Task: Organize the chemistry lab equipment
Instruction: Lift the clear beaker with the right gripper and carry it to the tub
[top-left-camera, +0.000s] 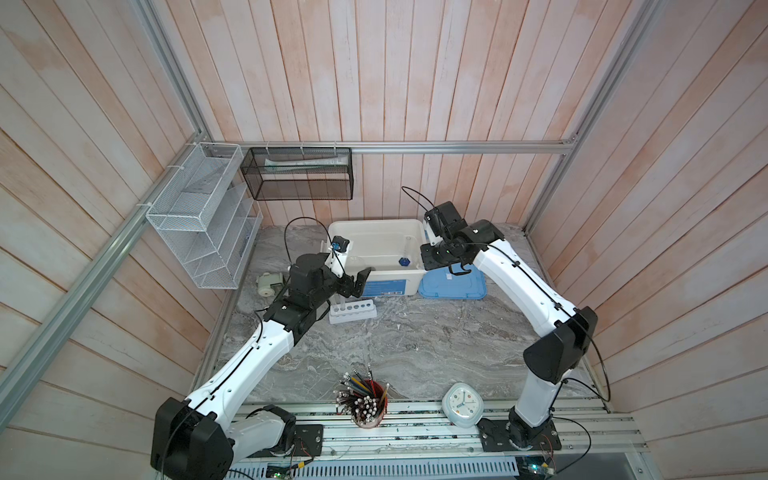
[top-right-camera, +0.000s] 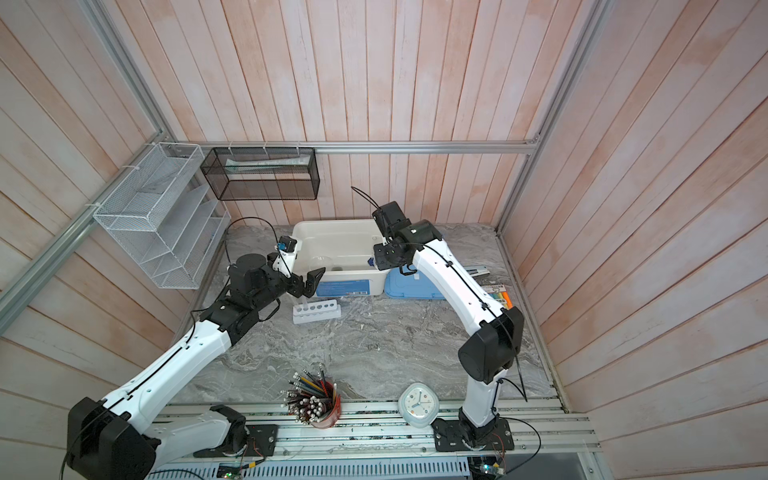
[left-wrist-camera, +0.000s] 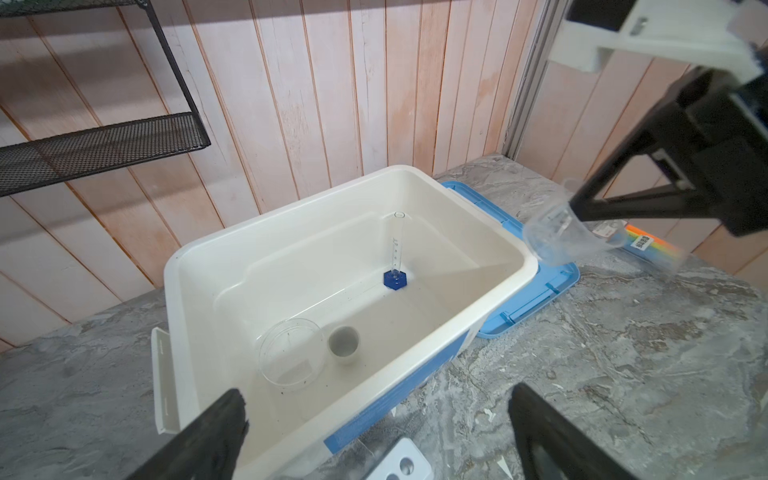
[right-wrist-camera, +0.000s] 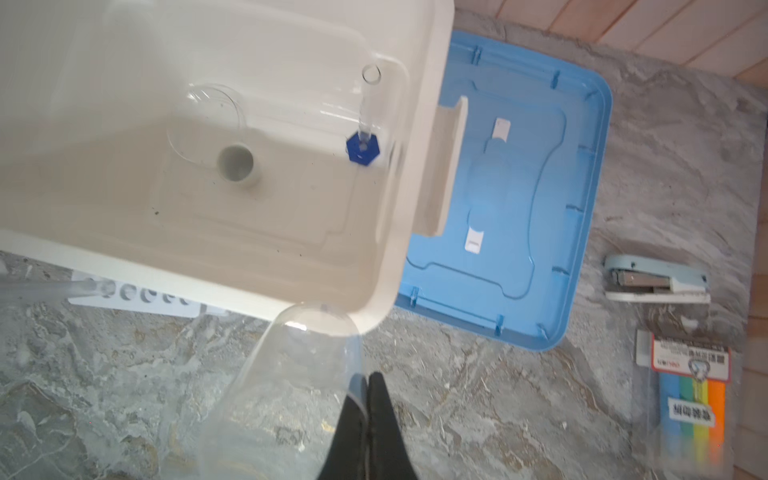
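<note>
Clear plastic beaker (right-wrist-camera: 291, 374) hangs tilted, long axis running from your right fingers (right-wrist-camera: 386, 415), pinched on its wall, toward the white plastic bin's (right-wrist-camera: 249, 286) corner; your left fingers (left-wrist-camera: 208, 440) gape wide.

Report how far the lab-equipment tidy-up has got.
Done: the graduated cylinder, flat dish and small cup sit inside the white bin. In hand: the right gripper pinches a clear beaker by its wall near the bin's corner, not yet inside. Remaining: the six-hole rack stands on the table in front of the bin, near the open left gripper, and the blue lid lies beside the bin.
</note>
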